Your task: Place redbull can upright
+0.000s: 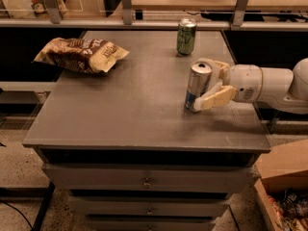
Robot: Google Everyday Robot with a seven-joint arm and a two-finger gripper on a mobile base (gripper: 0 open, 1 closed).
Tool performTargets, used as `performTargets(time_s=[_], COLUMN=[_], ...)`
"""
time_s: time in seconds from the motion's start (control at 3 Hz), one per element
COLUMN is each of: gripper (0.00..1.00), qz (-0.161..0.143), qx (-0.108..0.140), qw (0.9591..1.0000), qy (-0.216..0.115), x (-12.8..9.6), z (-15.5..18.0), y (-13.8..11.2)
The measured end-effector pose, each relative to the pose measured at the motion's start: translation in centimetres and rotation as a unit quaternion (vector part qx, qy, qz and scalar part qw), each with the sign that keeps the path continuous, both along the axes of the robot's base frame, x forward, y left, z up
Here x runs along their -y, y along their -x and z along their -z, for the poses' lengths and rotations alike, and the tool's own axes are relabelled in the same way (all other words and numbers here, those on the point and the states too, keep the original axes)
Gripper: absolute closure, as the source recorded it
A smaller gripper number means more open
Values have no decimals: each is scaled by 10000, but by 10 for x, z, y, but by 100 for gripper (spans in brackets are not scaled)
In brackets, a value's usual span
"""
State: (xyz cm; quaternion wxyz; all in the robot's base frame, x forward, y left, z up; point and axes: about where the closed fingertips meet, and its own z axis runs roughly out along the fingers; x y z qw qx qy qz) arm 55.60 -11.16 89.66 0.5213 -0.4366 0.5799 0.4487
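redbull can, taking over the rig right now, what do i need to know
The pincer is at the redbull can, reaching in from the right; its grip cannot be judged.
The redbull can is tilted on the table, right of centre, nearer than the green can.
Not yet done: the can leans.
Left: set the can upright, let go if held, then back the pincer away without tipping it.

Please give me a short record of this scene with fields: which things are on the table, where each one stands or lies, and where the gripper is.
surface: grey table with drawers below
redbull can: tilted on the edge of its base on the right part of the table, metal top up
gripper: reaches in from the right, set around the redbull can
green can: upright near the back edge, apart from the redbull can
snack bag: lying at the back left
cardboard box: on the floor, lower right
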Motion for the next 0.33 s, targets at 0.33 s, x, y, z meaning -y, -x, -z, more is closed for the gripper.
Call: performTargets(time_s=[0.33], gripper=[0], qz=[-1], qx=[0], qw=[10000], qy=[0], x=[0], z=[0], y=[0])
